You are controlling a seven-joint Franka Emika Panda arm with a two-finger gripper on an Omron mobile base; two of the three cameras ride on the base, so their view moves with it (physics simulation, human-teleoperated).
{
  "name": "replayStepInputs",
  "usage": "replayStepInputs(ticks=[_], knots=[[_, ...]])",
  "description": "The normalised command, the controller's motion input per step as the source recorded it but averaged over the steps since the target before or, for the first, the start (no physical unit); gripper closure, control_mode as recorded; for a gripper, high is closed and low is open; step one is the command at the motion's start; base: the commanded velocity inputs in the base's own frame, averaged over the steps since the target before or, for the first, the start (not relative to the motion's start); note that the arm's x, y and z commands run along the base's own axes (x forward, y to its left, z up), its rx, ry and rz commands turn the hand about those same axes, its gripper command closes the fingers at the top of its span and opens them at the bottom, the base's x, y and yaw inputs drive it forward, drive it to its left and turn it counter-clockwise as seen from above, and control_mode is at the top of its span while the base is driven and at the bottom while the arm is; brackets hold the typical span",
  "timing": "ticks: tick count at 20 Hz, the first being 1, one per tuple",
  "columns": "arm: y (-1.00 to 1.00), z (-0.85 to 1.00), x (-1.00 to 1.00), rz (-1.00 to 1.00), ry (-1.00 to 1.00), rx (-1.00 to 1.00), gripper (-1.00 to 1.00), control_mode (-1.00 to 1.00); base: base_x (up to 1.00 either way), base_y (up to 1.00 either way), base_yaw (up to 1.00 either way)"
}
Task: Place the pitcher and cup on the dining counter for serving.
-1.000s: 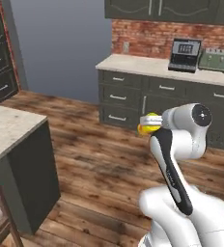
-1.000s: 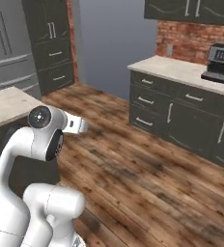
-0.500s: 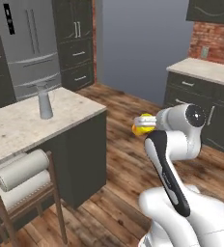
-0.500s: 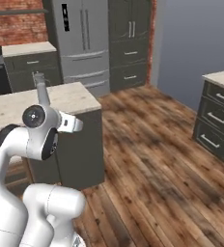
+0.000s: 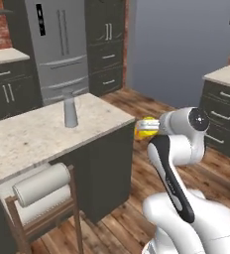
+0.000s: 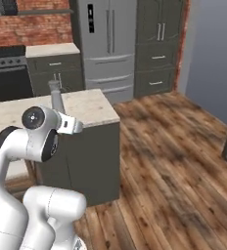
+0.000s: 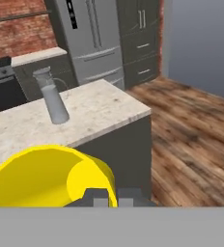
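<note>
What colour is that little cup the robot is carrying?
The cup is bright yellow; the hand view shows it best, close up, held in the gripper.

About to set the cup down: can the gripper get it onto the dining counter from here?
Not yet; the base must move closer first. The gripper is shut on the cup, held off the counter's near corner above floor. The top near that corner is bare; the pitcher stands farther in, out of the way.
</note>
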Motion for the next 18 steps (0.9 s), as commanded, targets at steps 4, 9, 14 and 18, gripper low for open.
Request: replayStepInputs(ticks=[4, 9, 14, 18], knots=[[0.0, 0.0, 0.0, 0.0, 0.0, 0.0, 1.0, 1.0, 0.41, 0.67, 0.45], [0.0, 0.0, 0.0, 0.0, 0.0, 0.0, 1.0, 1.0, 0.47, 0.18, 0.54], [0.0, 0.0, 0.0, 0.0, 0.0, 0.0, 1.0, 1.0, 0.47, 0.15, 0.51], [0.0, 0.0, 0.0, 0.0, 0.0, 0.0, 1.0, 1.0, 0.67, 0.03, 0.43]])
